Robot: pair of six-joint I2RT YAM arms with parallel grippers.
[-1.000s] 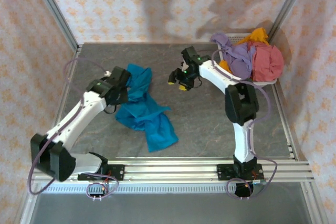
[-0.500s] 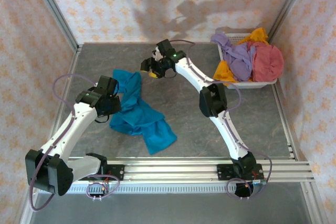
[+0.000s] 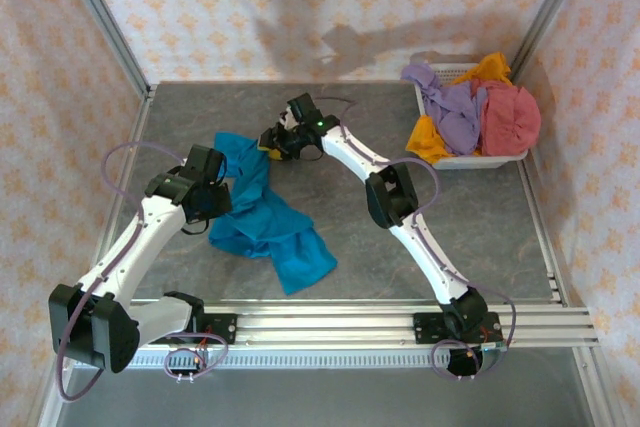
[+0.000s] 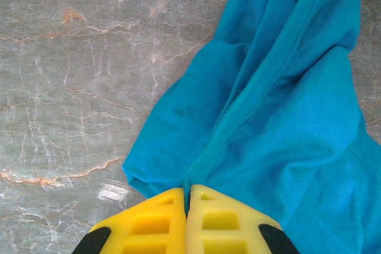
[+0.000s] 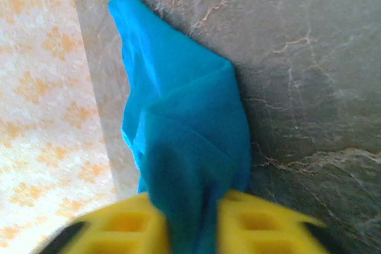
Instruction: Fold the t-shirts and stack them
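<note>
Two sets of jaws grip one teal shirt [image 3: 270, 222], crumpled on the bench [image 3: 500, 237].
Left jaws are closed tight on its left edge; right jaws clamp its bunched far end. The cloth looks light and limp, so hems should hold best. A white basket [image 3: 480, 160] holds a purple shirt [image 3: 455, 117], an orange shirt [image 3: 428, 139] and a red shirt [image 3: 512, 117].

**Patterned walls around a grey marbled table**

The table top [image 3: 480, 237] is dark grey and stone-like, veined in white and rust, with a bright patch where light catches it. Pale walls printed with small orange motifs close it in: the back wall [image 3: 200, 7], the left wall [image 3: 50, 127] and the right wall [image 3: 600, 147]. Slanting metal posts [image 3: 100, 17] mark the far corners. A ribbed aluminium rail [image 3: 340, 322] runs along the near edge. Soft shadows [image 3: 350, 42] lie on the back wall.
</note>
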